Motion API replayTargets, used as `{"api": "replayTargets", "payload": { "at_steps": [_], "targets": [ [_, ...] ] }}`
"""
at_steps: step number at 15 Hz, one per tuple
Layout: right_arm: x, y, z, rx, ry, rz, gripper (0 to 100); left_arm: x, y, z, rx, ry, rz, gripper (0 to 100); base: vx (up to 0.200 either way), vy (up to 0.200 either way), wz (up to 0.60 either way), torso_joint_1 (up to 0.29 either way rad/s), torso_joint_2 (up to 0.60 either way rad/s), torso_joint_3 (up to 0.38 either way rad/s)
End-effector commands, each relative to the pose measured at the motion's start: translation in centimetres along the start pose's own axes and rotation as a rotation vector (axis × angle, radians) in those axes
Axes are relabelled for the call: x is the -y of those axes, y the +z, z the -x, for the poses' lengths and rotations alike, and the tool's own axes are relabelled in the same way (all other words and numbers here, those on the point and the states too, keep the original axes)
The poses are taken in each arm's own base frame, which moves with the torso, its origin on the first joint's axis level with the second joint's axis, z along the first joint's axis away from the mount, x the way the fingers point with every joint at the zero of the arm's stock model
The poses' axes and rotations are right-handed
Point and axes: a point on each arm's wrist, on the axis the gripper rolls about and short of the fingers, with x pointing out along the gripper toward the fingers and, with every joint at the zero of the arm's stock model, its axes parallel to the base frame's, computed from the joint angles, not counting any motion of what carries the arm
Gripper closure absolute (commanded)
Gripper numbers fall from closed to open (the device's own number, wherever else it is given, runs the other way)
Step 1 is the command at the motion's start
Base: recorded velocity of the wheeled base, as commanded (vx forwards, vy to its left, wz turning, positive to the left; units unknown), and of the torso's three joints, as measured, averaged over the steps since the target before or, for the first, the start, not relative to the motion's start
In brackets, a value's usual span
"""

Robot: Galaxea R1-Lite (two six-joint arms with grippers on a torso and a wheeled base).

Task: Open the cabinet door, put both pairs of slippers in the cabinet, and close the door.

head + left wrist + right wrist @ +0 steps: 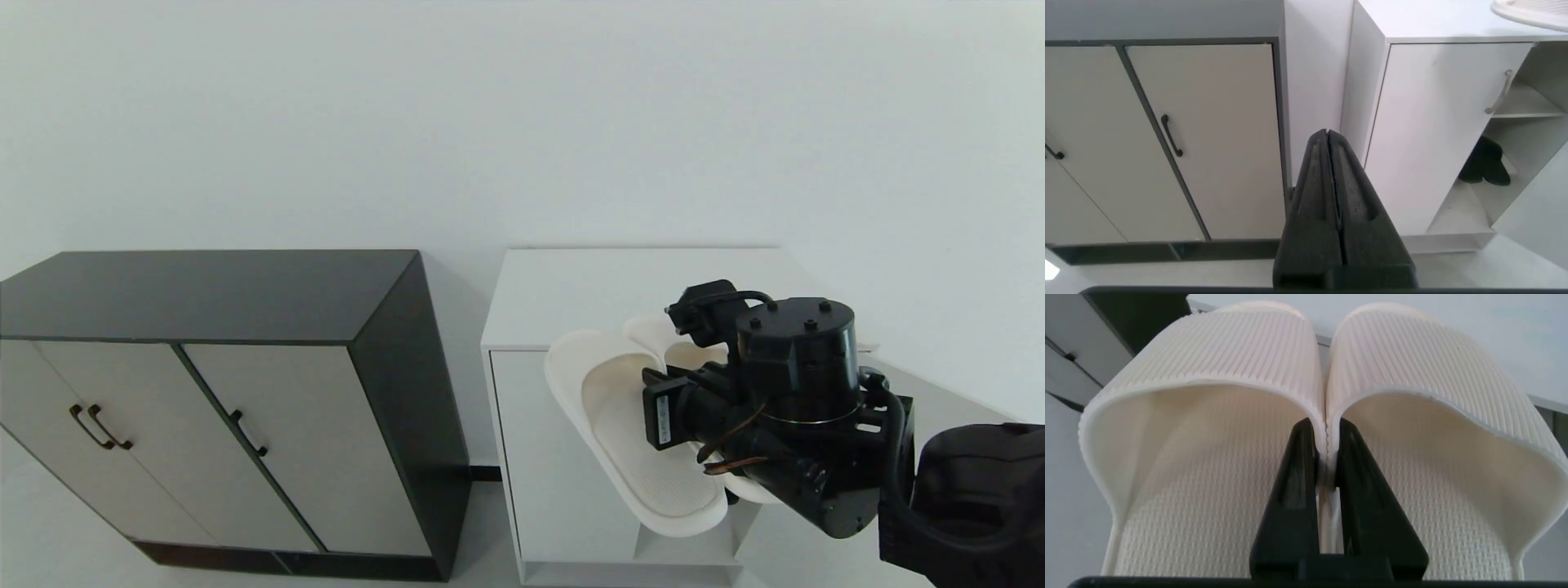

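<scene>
Head view gives us the white cabinet (637, 282) near the centre. At about 4 o'clock from the centre the white slippers (645, 441) hang tilted in the air before its front. At 8 o'clock stands the black cabinet (204, 294) with its grey doors shut; it seems to have no part in the work.

From the right wrist we see the right pincer (1325, 434) clenched on the two inner walls of this white pair, pressing them together where they touch. The left pincer (1328, 139) has its fingers closed on each other with nothing between them, and it is low in front of both cabinets.

From the left wrist, the cabinet side next to the panel with the handle (1499, 91) stands open. Inside it the dark slippers (1486, 163) lie on the floor under the shelf (1523, 102).

We judge that the opening is done and that the first pair is already stored. The second pair is lifted but is not yet inside. What is left is to carry the white pair into the open side, release it there, and then shut the door. From these pictures we cannot tell whether it will go on the shelf or beside the dark pair.
</scene>
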Motion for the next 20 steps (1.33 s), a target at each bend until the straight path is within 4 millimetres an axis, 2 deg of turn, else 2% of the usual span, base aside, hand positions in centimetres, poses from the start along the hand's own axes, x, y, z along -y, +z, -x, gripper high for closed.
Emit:
{"api": "replayTargets", "payload": {
  "at_steps": [1, 15, 20],
  "targets": [
    [-0.07, -0.23, -0.24, -0.007, -0.002, 0.005, 100, 0.0, 0.01, 0.0, 0.001, 0.0, -0.001, 100, 0.0, -0.2, 0.0, 0.002, 0.0, 0.002],
    [0.04, -0.34, -0.06, -0.008, -0.007, 0.005, 100, 0.0, -0.01, 0.0, -0.001, 0.0, 0.001, 100, 0.0, -0.2, 0.0, 0.002, 0.0, 0.003],
    [0.16, -0.57, 0.0, 0.006, -0.005, 0.007, 100, 0.0, 0.01, 0.0, 0.001, 0.0, 0.001, 100, 0.0, 0.0, 0.0, 0.0, 0.0, 0.0]
  ]
}}
